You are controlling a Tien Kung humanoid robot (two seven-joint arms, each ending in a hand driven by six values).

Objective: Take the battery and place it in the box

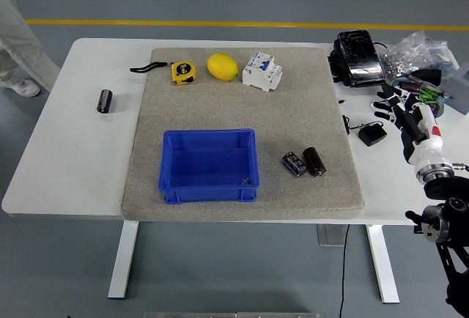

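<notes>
Currently blue box (pixel 209 165) empty on mat; batteries (pixel 305 162) just right; right robot hand (pixel 396 105) fingers spread, holding nothing.

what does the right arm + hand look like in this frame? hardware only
The right arm is built of black jointed links at the lower right, with a white cylindrical forearm segment carrying a small red mark and a metallic ring at its base. The right hand is black, its fingers segmented. No left arm is in view.

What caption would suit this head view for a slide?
Right hand hovers open at the table's right edge; two batteries lie on the mat beside the empty blue box.
</notes>
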